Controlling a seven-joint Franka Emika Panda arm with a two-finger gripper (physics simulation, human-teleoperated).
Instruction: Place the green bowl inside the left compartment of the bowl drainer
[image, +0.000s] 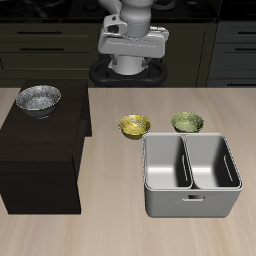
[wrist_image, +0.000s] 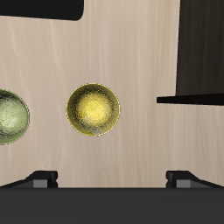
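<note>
The green bowl (image: 187, 122) (wrist_image: 10, 116) sits upright on the table just behind the bowl drainer (image: 190, 175), a grey two-well bin with its handle slot toward the table's front edge. Both wells are empty, including the left compartment (image: 168, 162). My gripper (image: 132, 45) (wrist_image: 112, 179) hangs high above the table's back, open and holding nothing. It is roughly over the yellow bowl (wrist_image: 94, 109), with the green bowl off to one side at the frame's edge. A dark rounded corner (wrist_image: 39, 9) in the wrist view looks like the drainer's rim.
The yellow bowl (image: 134, 126) lies beside the green one, near the drainer's back corner. A black cabinet (image: 40, 150) (wrist_image: 206, 52) stands on the table, with a silver-grey patterned bowl (image: 38, 100) on top.
</note>
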